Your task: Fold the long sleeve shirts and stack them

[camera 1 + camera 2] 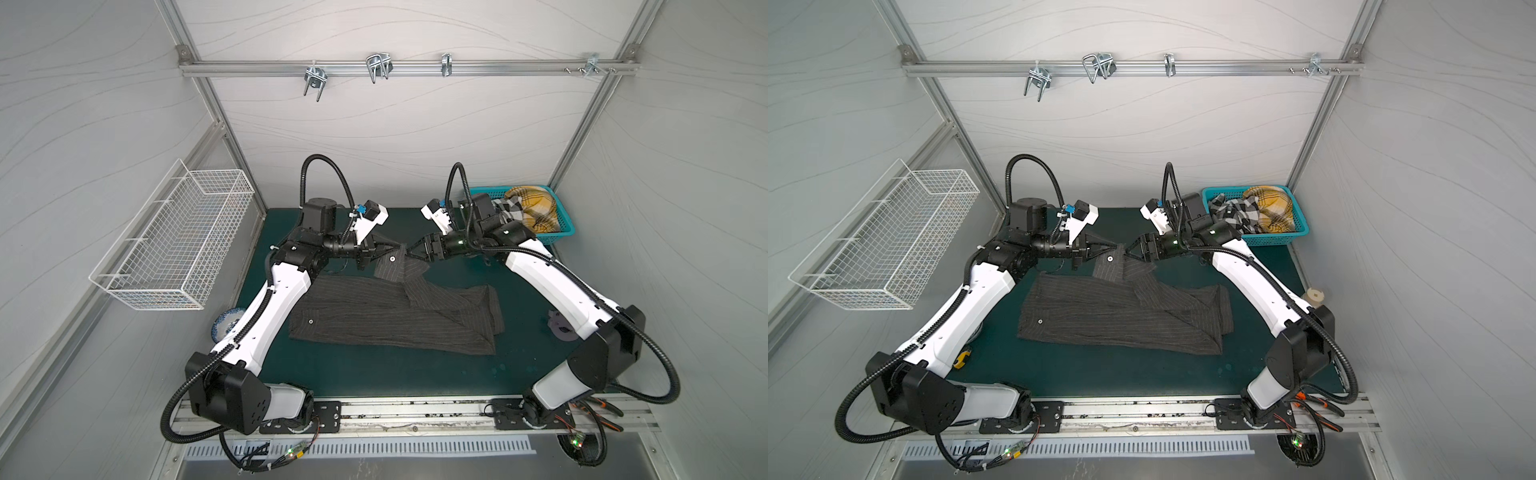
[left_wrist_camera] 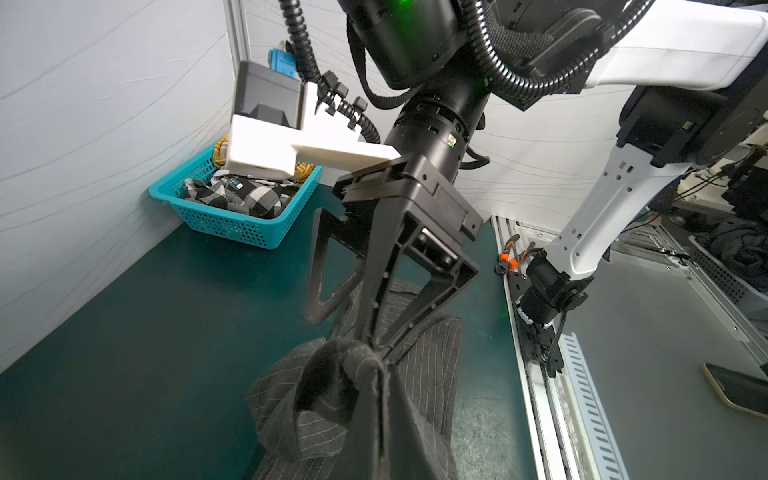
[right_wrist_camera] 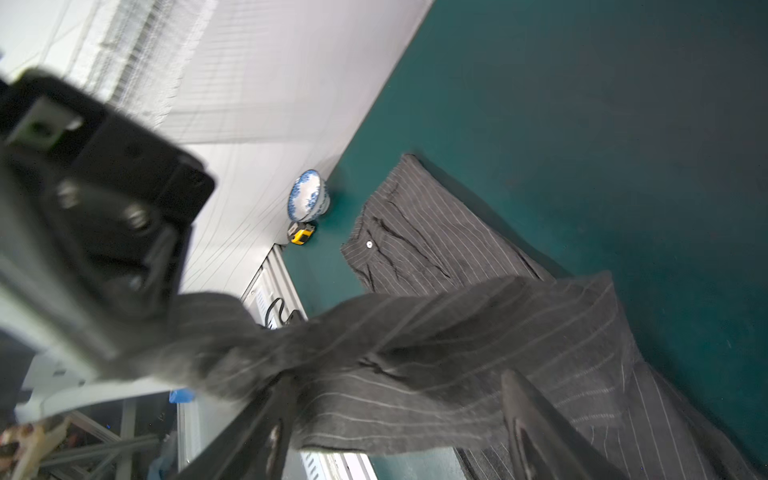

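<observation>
Right wrist view: the right gripper [image 3: 399, 376] has its fingers [image 3: 536, 424] spread wide, with a band of striped cloth lying across the gap between them.
Left gripper [image 1: 397, 248]: jaws pressed together on an edge of the charcoal pinstriped shirt [image 1: 395, 316], holding that piece up off the table; blurred in the right wrist view.
Meeting point: in both top views the two grippers face each other almost tip to tip over the back middle of the table, with the raised cloth between them.
Raised piece: a narrow strip with one pale button [image 1: 392, 258], hanging down to the rest of the shirt.
Shirt body: lies flat on the green table [image 1: 374, 374] between the two arms, folded into a long band.
Teal basket [image 1: 567, 226]: back right corner, well apart from the shirt; it holds the checked shirt [image 1: 1233, 212] and the mustard plaid shirt [image 1: 1271, 208], both bunched.
Left table edge: a blue-and-white bowl [image 3: 308, 195] and, just beside it, a yellow tape measure [image 3: 301, 237].
Left wall: a white wire basket [image 1: 178, 249].
</observation>
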You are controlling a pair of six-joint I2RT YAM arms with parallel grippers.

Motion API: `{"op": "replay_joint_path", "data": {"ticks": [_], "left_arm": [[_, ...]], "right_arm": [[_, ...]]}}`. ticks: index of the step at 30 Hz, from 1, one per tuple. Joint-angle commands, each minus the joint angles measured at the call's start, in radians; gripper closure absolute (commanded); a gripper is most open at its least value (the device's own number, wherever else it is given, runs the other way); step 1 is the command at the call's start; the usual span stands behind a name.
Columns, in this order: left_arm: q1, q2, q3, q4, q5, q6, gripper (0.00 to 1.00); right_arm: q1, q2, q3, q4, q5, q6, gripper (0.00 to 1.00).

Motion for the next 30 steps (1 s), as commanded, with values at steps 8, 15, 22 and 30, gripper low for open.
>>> {"op": "replay_joint_path", "data": {"ticks": [8, 15, 22, 30], "left_arm": [[0.017, 0.023, -0.016, 0.227, -0.161, -0.259, 1.00], [0.040, -0.122, -0.201, 0.283, -0.389, -0.429, 1.00], [0.077, -0.223, -0.380, 0.316, -0.446, -0.630, 1.00], [0.112, -0.291, -0.405, 0.104, -0.780, -0.958, 1.00]], "right_arm": [[0.030, -0.055, 0.003, -0.042, 0.282, -0.045, 0.23], [-0.163, -0.131, -0.294, -0.040, 0.385, 0.297, 0.24], [-0.252, -0.075, -0.498, -0.011, 0.311, 0.440, 0.32], [-0.272, 0.086, -0.472, -0.054, 0.353, 0.398, 0.35]]}}
